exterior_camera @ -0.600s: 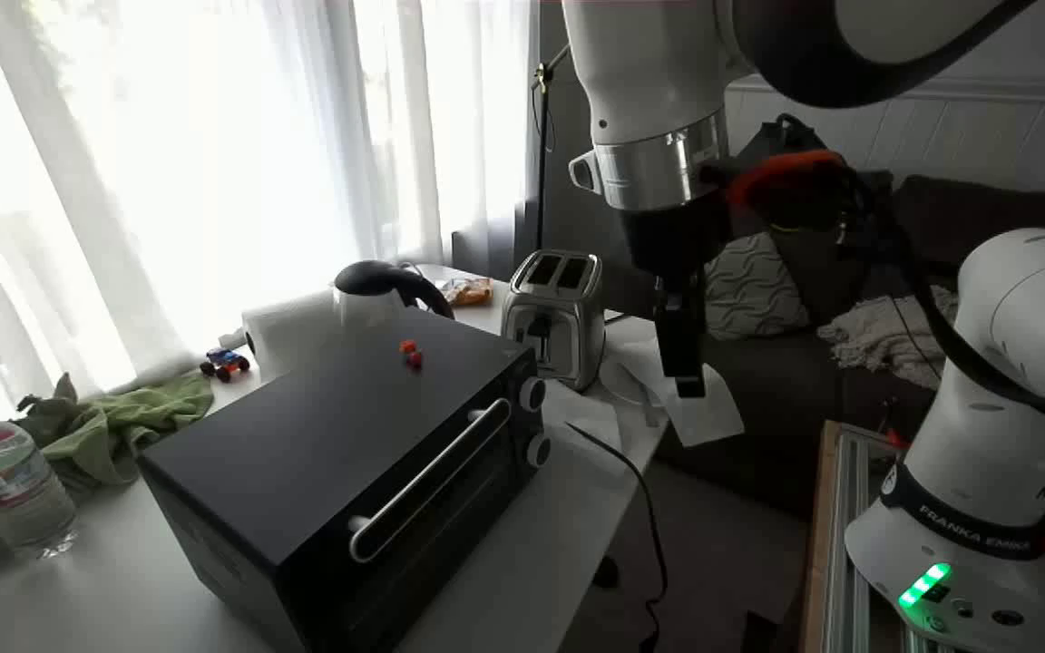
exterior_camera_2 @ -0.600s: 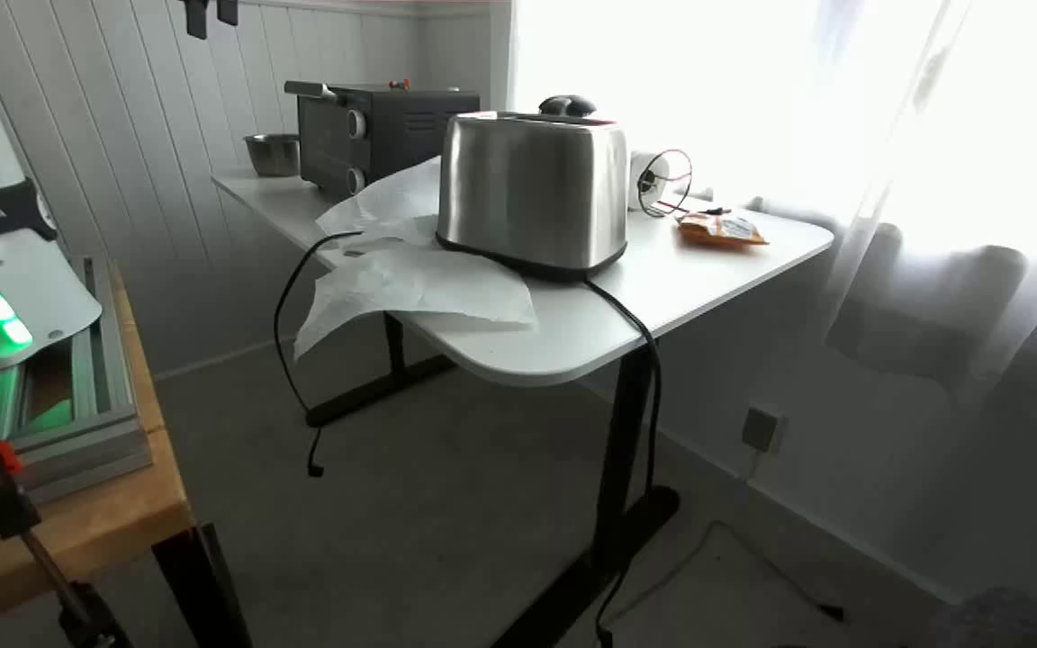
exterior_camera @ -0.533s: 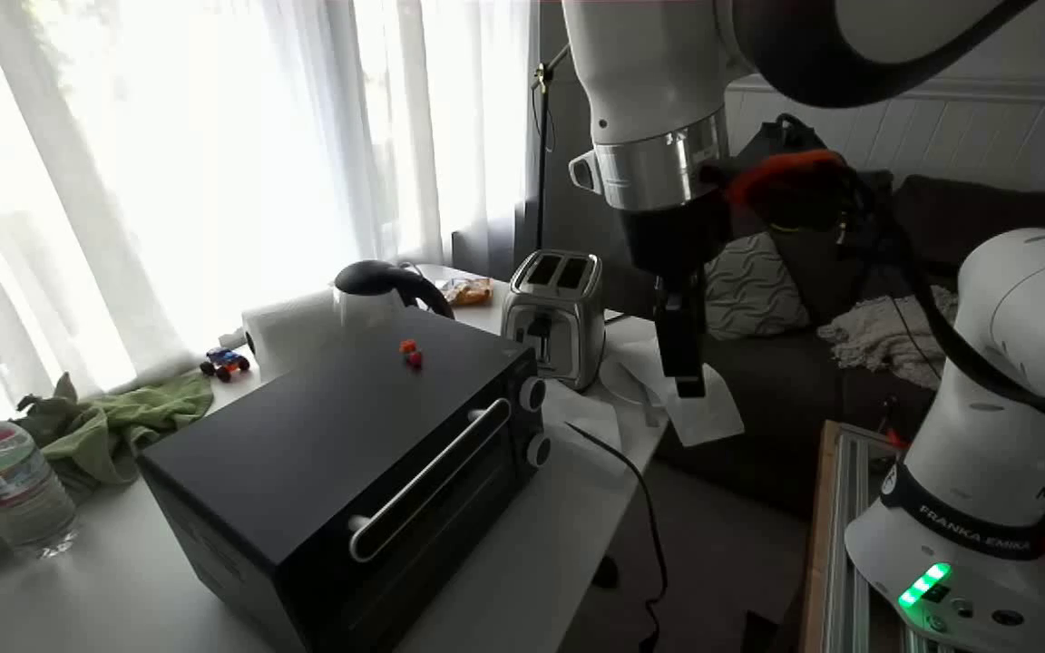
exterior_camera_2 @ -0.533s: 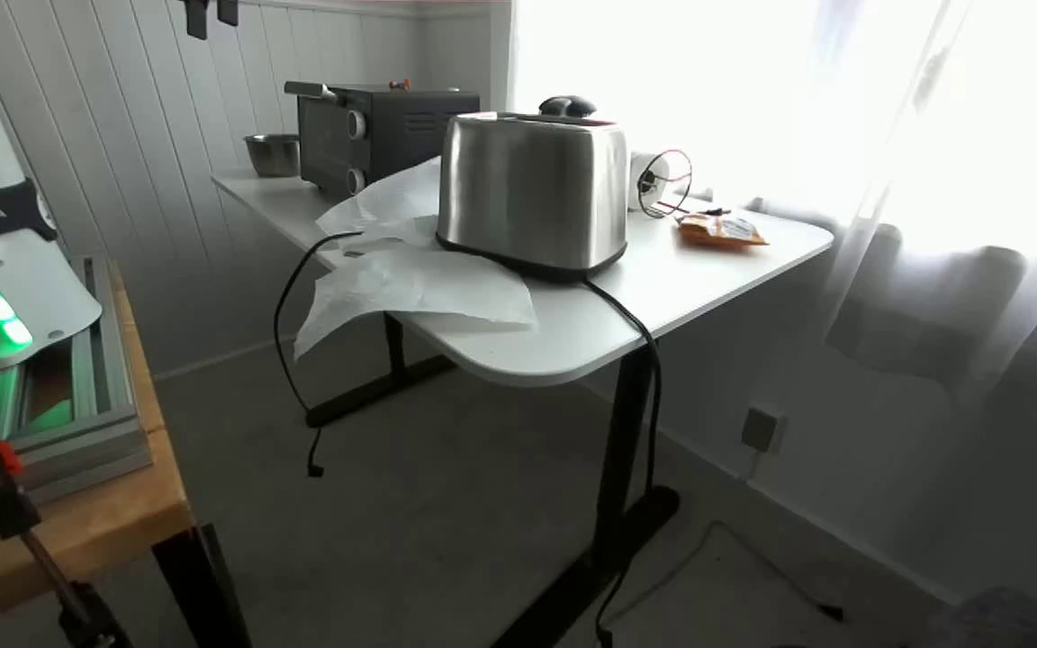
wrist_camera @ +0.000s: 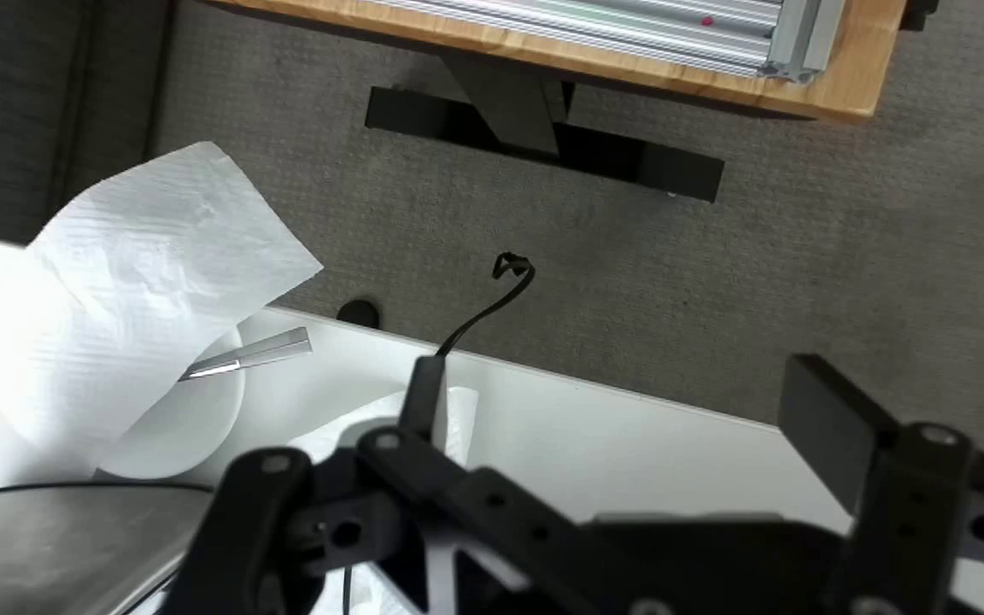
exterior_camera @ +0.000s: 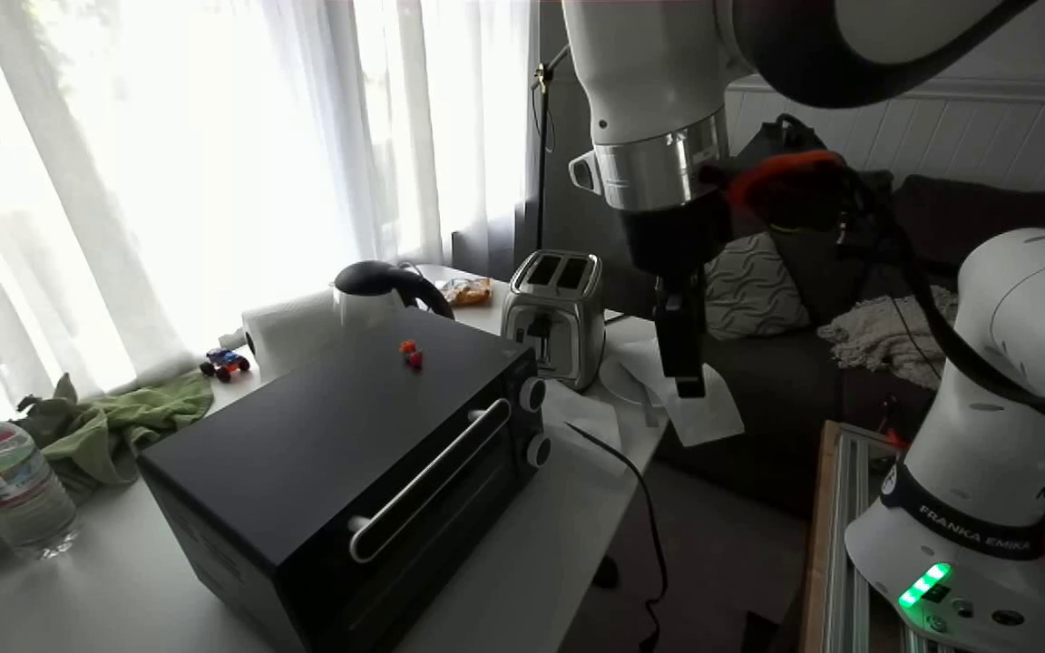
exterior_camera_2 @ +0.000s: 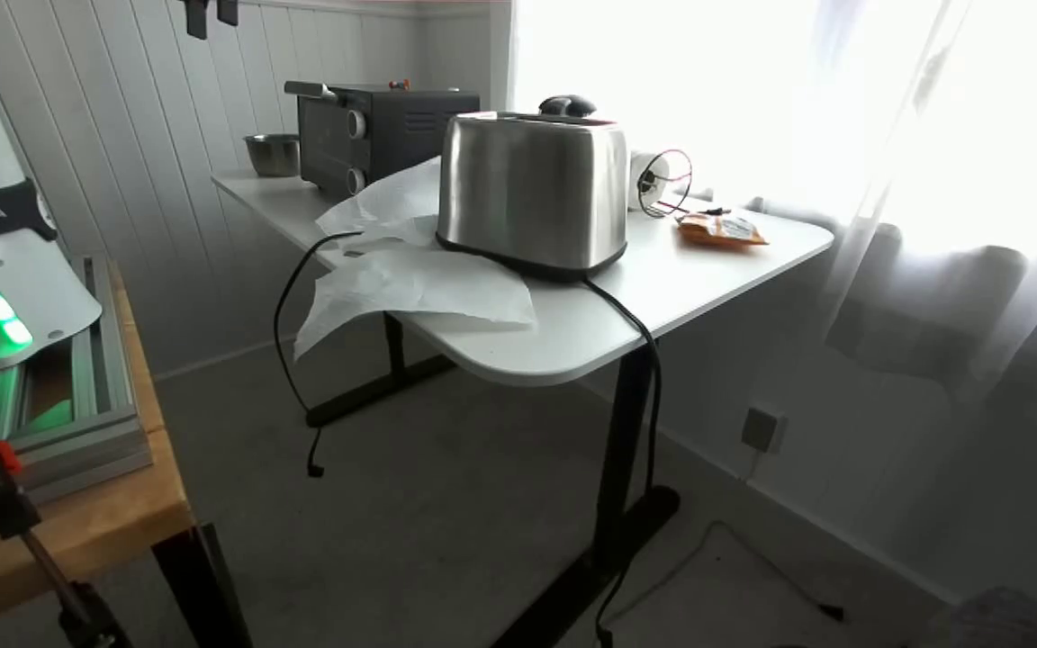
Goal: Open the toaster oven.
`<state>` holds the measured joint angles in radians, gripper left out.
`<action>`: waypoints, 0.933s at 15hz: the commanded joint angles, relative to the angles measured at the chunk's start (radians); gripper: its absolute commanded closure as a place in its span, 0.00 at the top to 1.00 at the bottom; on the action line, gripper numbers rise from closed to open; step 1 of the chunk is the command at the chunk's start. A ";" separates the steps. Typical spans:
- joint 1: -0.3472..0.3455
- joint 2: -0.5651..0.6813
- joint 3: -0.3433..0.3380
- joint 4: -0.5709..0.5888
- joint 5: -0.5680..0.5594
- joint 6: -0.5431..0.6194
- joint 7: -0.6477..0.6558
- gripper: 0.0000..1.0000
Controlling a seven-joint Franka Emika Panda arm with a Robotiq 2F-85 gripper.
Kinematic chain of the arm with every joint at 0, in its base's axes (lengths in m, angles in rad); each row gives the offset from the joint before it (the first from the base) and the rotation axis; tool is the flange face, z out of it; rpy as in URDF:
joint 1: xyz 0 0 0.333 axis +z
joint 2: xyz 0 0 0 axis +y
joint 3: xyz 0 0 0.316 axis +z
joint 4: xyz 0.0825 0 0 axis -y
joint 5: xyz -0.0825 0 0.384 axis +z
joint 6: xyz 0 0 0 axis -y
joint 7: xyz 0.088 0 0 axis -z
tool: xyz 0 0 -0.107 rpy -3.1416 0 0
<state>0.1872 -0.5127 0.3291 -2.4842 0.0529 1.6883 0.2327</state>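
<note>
The toaster oven (exterior_camera: 332, 426) is a black box on the white table, with its dark front door (exterior_camera: 450, 544) shut. Its long silver handle (exterior_camera: 432, 481) runs along the top of the door, with two round knobs beside it. In an exterior view the oven (exterior_camera_2: 410, 135) stands at the back, its handle (exterior_camera_2: 307, 90) sticking out in front. My gripper (exterior_camera: 684, 381) points down, apart from the oven, higher than it and off its knob end. It also shows at the top edge of an exterior view (exterior_camera_2: 212, 16). In the wrist view its fingers (wrist_camera: 616, 384) are wide apart with nothing between. The oven is not discernible there.
A silver slot toaster (exterior_camera: 554, 317) stands beyond the oven's knob end. White paper (exterior_camera: 695, 404) and a black cord (exterior_camera: 640, 481) hang over the table edge. Small red toys (exterior_camera: 410, 352) lie on the oven. A kettle (exterior_camera: 386, 281), bottle (exterior_camera: 10, 485) and metal bowl (exterior_camera_2: 273, 155) stand around it.
</note>
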 commanded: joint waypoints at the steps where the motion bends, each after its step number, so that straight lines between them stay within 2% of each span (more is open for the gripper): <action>1: 0.015 -0.012 -0.022 -0.002 0.005 0.008 0.015 1.00; 9: 0.030 -0.106 -0.034 -0.019 0.015 0.183 0.002 1.00; 14: 0.027 -0.078 -0.025 0.003 -0.003 0.182 0.004 1.00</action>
<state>0.2061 -0.5928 0.3113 -2.4827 0.0541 1.8716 0.2333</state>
